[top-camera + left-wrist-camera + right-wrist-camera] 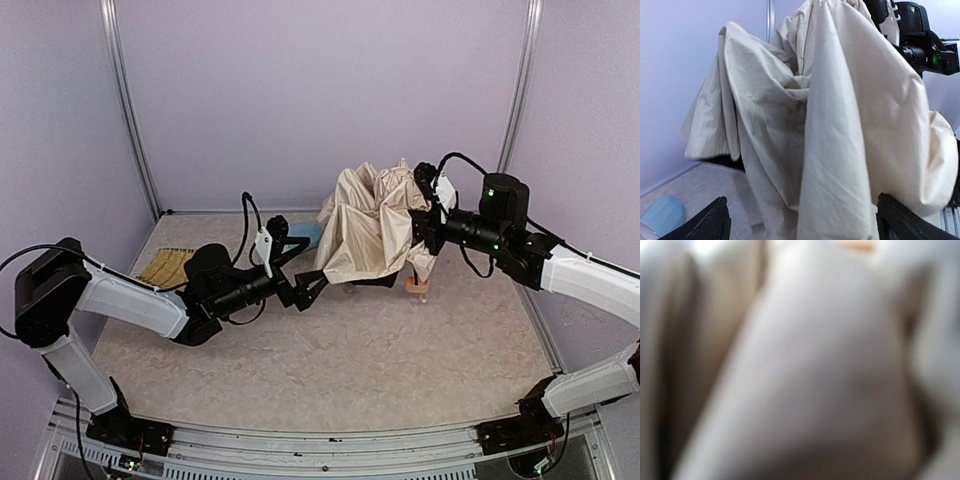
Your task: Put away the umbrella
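Umbrella hanging half-collapsed at centre of top view, held up by right gripper. Left gripper hovering wide open, empty, facing lower folds. Right gripper pressing into canopy's upper right; jaws closed on it. Judging best: gathering loose folds evenly, closing slowly.

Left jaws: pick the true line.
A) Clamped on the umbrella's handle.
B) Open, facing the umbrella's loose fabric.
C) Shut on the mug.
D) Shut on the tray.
B: the left jaws stand wide apart with nothing between them, and the umbrella hangs in folds just ahead. The mug sits untouched to one side.
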You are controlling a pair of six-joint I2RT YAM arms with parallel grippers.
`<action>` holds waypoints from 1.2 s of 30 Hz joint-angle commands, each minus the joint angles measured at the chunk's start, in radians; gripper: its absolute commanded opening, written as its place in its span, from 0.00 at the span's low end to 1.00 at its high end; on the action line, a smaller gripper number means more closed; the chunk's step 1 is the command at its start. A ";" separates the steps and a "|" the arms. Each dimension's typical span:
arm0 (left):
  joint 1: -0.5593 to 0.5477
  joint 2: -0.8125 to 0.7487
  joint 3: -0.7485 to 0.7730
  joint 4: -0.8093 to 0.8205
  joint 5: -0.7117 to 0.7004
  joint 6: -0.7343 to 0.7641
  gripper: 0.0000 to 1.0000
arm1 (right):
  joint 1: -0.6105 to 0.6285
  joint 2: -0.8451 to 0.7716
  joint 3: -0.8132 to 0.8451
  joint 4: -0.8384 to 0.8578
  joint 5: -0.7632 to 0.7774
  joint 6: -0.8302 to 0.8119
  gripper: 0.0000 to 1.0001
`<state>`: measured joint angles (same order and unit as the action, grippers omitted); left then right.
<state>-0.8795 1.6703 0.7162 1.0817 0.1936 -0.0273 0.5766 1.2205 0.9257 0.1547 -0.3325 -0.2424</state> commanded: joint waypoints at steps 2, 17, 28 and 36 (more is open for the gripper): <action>0.048 -0.176 -0.056 -0.143 -0.022 0.080 0.99 | -0.069 0.018 0.023 0.347 0.004 0.190 0.00; 0.114 -0.492 -0.230 -0.245 -0.171 0.118 0.99 | -0.063 0.237 -0.171 0.596 -0.182 0.332 0.00; 0.132 -0.563 -0.241 -0.322 -0.210 0.154 0.99 | -0.026 0.426 -0.349 0.615 -0.095 0.279 0.00; 0.133 -0.567 -0.254 -0.324 -0.219 0.155 0.99 | -0.027 0.211 -0.054 0.090 -0.168 0.015 0.00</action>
<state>-0.7525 1.1133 0.4801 0.7677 -0.0093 0.1139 0.5449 1.5517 0.6949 0.4938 -0.4480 -0.0490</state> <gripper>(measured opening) 0.988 0.299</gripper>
